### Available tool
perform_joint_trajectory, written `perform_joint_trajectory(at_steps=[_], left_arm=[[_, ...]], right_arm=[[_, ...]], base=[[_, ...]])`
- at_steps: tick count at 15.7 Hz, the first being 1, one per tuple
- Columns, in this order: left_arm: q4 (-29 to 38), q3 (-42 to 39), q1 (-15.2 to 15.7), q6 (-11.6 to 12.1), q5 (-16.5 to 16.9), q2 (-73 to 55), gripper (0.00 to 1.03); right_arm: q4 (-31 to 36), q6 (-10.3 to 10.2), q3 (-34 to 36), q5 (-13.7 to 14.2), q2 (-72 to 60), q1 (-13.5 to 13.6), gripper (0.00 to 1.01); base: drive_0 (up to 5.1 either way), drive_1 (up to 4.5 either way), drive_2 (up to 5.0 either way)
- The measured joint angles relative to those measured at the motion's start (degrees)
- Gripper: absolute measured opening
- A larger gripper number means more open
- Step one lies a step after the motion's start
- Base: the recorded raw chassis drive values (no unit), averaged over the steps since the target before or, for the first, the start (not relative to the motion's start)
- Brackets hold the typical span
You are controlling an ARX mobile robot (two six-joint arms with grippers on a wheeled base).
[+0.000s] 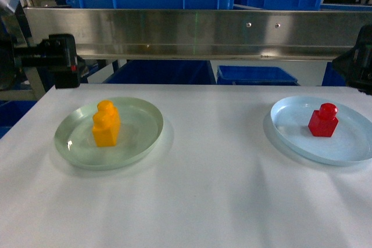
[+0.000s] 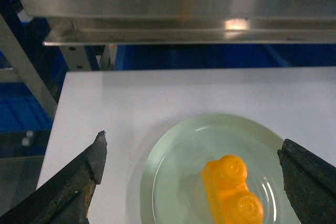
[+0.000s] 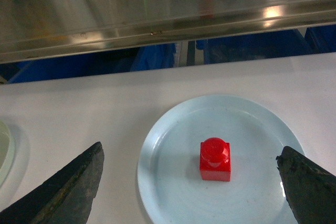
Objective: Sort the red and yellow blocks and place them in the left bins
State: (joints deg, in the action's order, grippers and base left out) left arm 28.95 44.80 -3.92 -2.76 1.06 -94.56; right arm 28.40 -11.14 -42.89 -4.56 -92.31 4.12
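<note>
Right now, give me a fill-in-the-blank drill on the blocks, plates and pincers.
1. The yellow block sits on the pale ____ plate.
2. The red block has ____ stud on top.
3. The left pincer and the right pincer are both ____.
4. The red block's plate is pale ____.

Missing words: green; one; open; blue

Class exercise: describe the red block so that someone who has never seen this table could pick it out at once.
Start at the white table and find the shallow round pale blue plate on its right side. The small glossy red plastic one-stud cube stands upright on it. The other block, an orange-yellow two-stud brick, is larger and sits on a pale green plate at the left.
</note>
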Motion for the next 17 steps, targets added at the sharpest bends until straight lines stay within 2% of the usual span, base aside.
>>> perform_joint_trajectory(at_steps=[4, 6, 7, 9, 12, 14, 17], left_arm=[[-0.15, 0.37, 0.00, 0.00, -0.02, 0.20, 0.98], [-0.17, 0.39, 0.00, 0.00, 0.00, 0.20, 0.98], [-0.15, 0.37, 0.00, 0.00, 0.02, 0.20, 0.98], [-0.15, 0.39, 0.00, 0.00, 0.00, 0.20, 0.98], [-0.15, 0.39, 0.00, 0.00, 0.00, 0.20, 0.98], [-0.15, 0.39, 0.00, 0.00, 0.00, 0.20, 0.98], [-0.15, 0.39, 0.00, 0.00, -0.02, 0.20, 0.98]], right_arm=[[-0.39, 0.55, -0.15, 0.42, -0.37, 0.48, 0.98], [-2.34, 1.36, -4.70, 1.31, -5.18, 0.83, 0.98], [-5.53, 1.25, -8.22, 1.25, -8.35, 0.81, 0.98], [-11.02, -0.17, -13.81, 0.24, -13.75, 0.74, 0.98], [-11.96, -0.42, -17.94, 0.00, -18.10, 0.74, 0.98], [-12.37, 0.11, -20.15, 0.00, -20.17, 0.79, 0.98], [-13.09, 2.01, -22.71, -0.09, -24.13, 1.20, 0.98]], base=[[0.0, 0.00, 0.0], [0.0, 0.00, 0.0], [0.0, 0.00, 0.0], [0.0, 0.00, 0.0], [0.0, 0.00, 0.0], [0.0, 0.00, 0.0], [0.0, 0.00, 0.0]])
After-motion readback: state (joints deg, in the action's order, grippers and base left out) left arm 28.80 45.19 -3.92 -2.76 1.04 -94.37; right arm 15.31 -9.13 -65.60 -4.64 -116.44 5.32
